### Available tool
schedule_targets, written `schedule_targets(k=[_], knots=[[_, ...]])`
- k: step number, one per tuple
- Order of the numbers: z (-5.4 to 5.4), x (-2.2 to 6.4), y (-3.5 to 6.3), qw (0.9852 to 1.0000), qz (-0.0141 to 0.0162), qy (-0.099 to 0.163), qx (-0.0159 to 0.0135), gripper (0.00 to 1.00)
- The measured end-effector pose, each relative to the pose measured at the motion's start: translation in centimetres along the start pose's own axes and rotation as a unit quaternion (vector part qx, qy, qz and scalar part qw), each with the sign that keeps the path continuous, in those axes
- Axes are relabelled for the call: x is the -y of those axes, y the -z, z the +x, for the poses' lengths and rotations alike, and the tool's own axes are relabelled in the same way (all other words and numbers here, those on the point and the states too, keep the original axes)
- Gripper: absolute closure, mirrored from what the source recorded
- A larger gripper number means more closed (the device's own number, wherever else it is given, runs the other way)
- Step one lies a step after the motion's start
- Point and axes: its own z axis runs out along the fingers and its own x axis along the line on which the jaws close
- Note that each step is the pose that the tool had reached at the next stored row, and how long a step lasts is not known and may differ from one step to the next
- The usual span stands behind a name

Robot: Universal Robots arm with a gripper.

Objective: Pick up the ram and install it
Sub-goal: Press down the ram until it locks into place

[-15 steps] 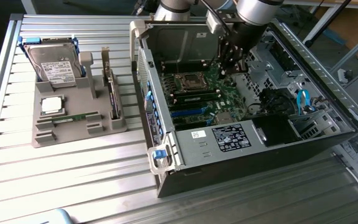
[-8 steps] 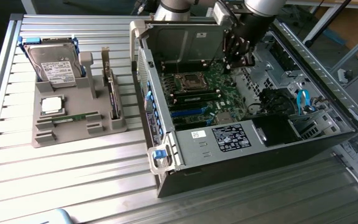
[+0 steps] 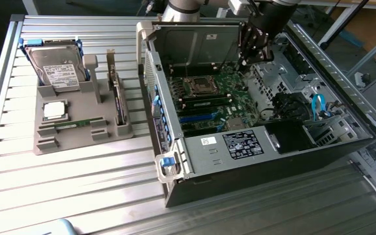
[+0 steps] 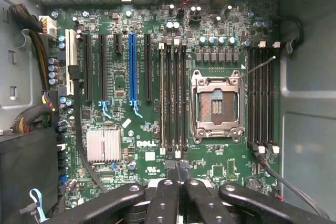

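Closest to the wrist camera, the black two-fingered claw (image 4: 177, 182) is closed with nothing between its pads, its tips meeting just above the green Dell-marked motherboard (image 4: 142, 129) near the ends of the long black memory slots (image 4: 173, 98) beside the empty silver processor socket (image 4: 216, 106). Well apart from it, outside the open black computer case (image 3: 266, 147), the narrow green ram stick (image 3: 77, 124) stands on its long edge in the grey plastic parts holder (image 3: 51, 142) on the ribbed metal table (image 3: 77, 186).
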Motion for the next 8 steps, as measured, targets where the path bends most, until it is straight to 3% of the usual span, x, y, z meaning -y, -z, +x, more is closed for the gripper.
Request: schedule_targets(k=[8], knots=[[0.0,0.0,0.01,1.0,0.0,0.0,-0.0001,0.89]])
